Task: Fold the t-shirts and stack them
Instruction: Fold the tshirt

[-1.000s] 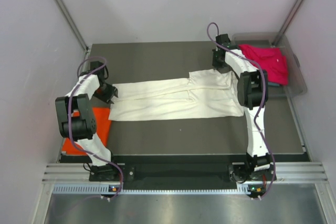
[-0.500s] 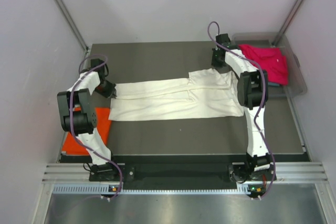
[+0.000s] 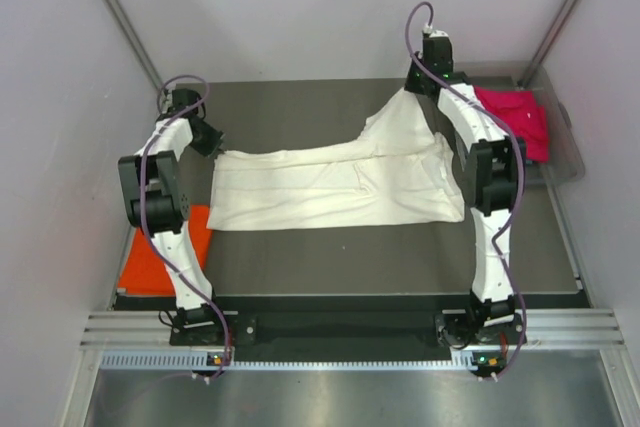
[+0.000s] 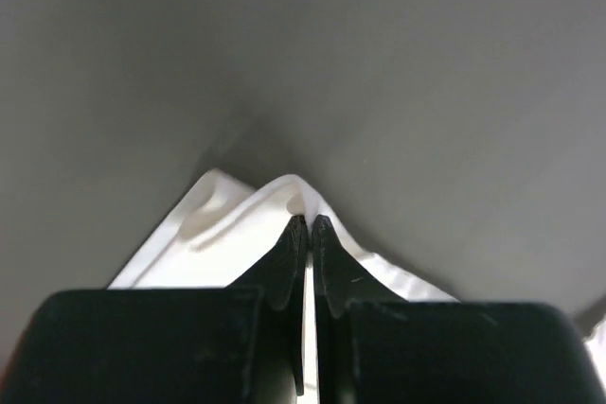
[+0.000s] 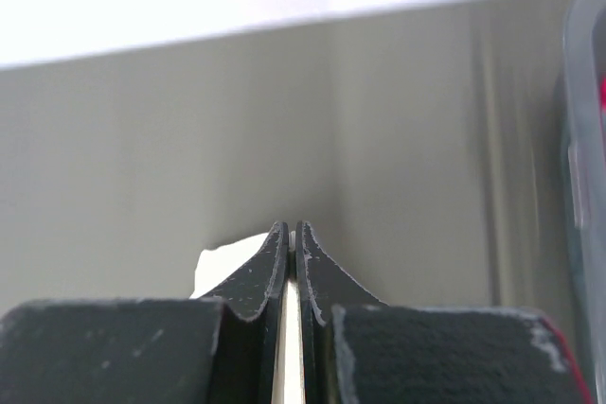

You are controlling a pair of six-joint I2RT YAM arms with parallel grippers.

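The cream-white t-shirt (image 3: 330,187) lies stretched across the dark table. My left gripper (image 3: 212,143) is shut on its far left corner; the white cloth (image 4: 246,234) shows pinched between the black fingers. My right gripper (image 3: 412,87) is shut on its far right corner and holds it lifted off the table; the cloth (image 5: 222,262) shows between the fingers. The orange t-shirt (image 3: 165,257) lies flat at the near left, partly under the left arm. The magenta-pink t-shirt (image 3: 515,119) lies in a clear bin at the far right.
The clear plastic bin (image 3: 565,162) stands at the table's right edge; its rim shows in the right wrist view (image 5: 582,158). White walls enclose the table (image 3: 300,107) on the left, back and right. A metal rail (image 3: 330,332) runs along the near edge.
Both grippers have moved toward the back with the cream-white shirt's far corners. The right corner has risen off the table, and the far edge now slopes up to it.
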